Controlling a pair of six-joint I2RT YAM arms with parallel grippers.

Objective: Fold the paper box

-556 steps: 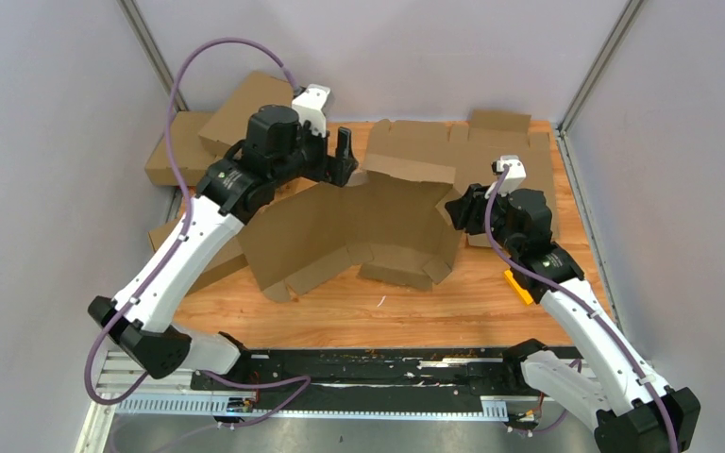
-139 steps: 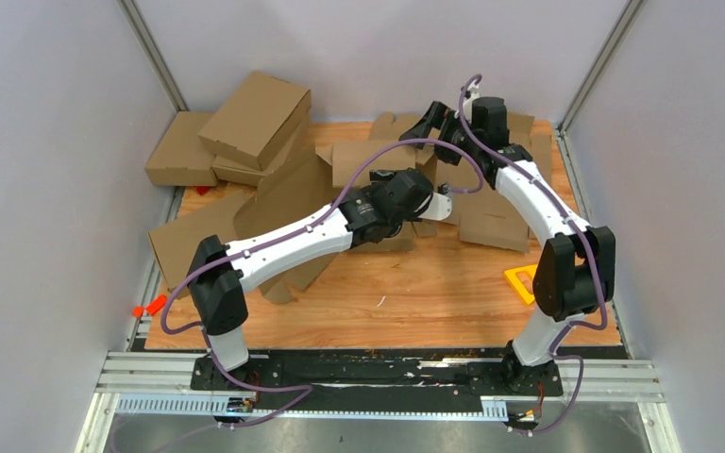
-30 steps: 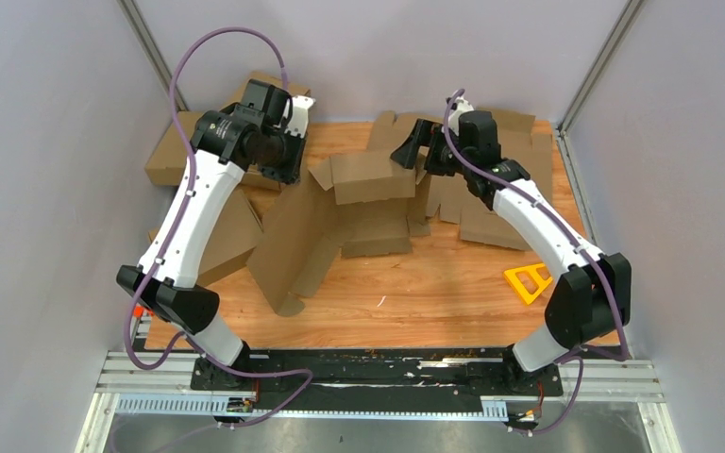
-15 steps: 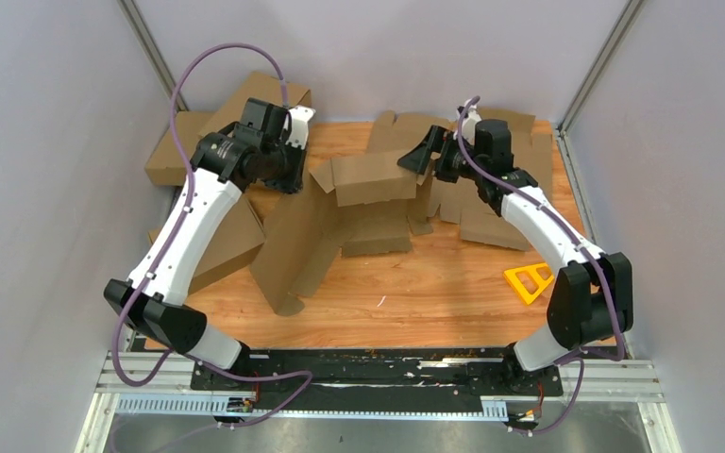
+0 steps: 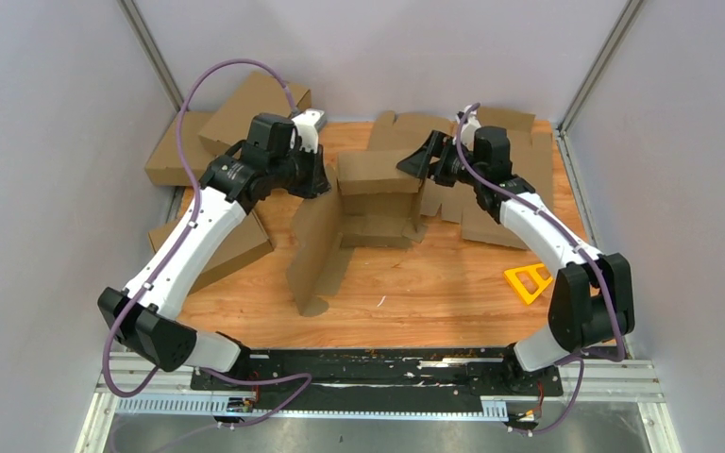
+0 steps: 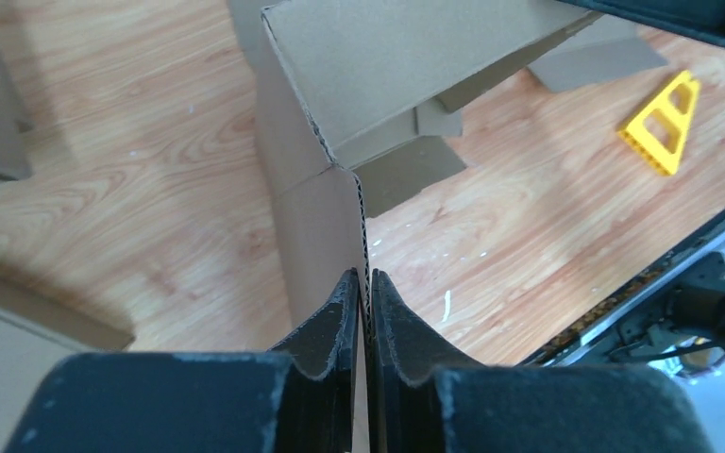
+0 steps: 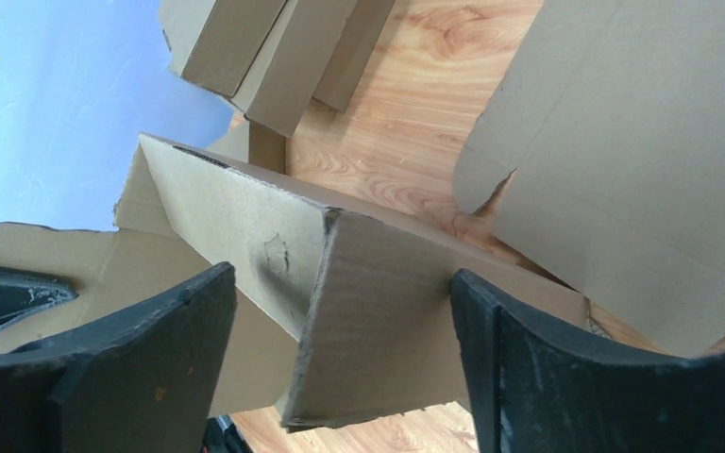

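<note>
Box [image 5: 368, 198] stands half-raised, centre of the overhead frame. Left gripper [image 6: 366, 302] pinches a wall's top edge; right gripper [image 7: 342, 274] gapes wide astride a folded corner. Looks light, stiffish and easily creased, so best gripped at edges near folds.

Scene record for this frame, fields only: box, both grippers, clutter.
paper box: partly folded, one long panel standing upright, on wooden table
left gripper: jaws pinch the upright panel's edge
right gripper: jaws wide, straddling a folded far corner
clutter: closed boxes far left, flat cardboard blank far right, yellow triangle near right
</note>
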